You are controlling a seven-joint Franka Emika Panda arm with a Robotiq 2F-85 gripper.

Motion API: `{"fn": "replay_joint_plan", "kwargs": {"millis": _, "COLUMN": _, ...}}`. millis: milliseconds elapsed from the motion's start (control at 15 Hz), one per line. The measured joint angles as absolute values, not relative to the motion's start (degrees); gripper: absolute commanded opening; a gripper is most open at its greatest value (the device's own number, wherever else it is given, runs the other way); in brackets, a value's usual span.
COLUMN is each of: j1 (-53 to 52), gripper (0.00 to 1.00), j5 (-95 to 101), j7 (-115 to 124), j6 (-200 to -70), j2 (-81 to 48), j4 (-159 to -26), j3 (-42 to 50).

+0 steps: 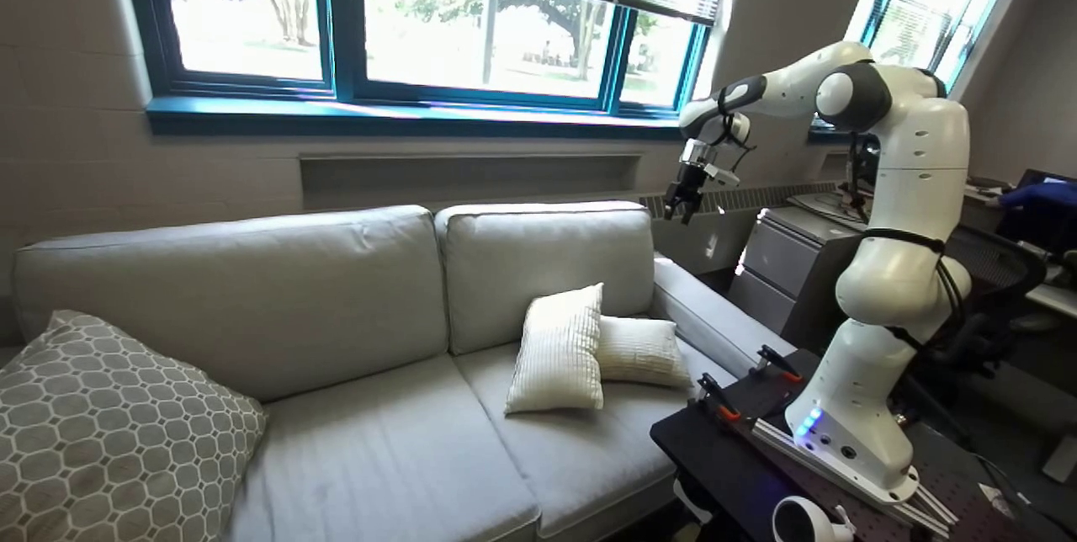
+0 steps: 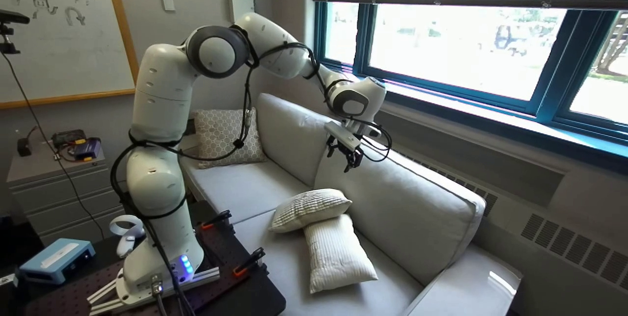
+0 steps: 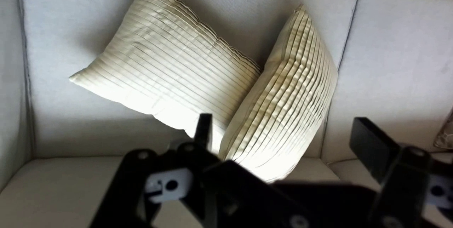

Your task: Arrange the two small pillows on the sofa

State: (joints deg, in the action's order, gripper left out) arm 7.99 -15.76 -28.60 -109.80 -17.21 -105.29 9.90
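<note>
In an exterior view, the tilted off-white pleated pillow (image 1: 555,350) leans on the flatter off-white pleated pillow (image 1: 641,350), both on the seat of the light grey two-seat sofa (image 1: 379,454) near its padded arm (image 1: 711,315), while the Robotiq gripper (image 1: 679,210) hangs higher than them, well apart. In an exterior view, the grey patterned cushion (image 2: 221,132) rests at the sofa's far end. In the wrist view, the gripper's fingers (image 3: 372,146) stand wide apart, and the tilted pillow overlaps the flatter one's edge.
</note>
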Motion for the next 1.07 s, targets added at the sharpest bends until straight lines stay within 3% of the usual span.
{"fn": "replay_joint_plan", "kwargs": {"millis": 467, "j1": 8.55, "gripper": 1.0, "j5": -7.2, "j7": -27.85, "j6": -117.73, "j2": -18.88, "j4": -106.5, "j3": 7.0}}
{"fn": "replay_joint_plan", "kwargs": {"millis": 1067, "j1": 13.15, "gripper": 1.0, "j5": -7.1, "j7": -34.87, "j6": -117.47, "j2": -43.13, "j4": -87.84, "j3": 0.06}}
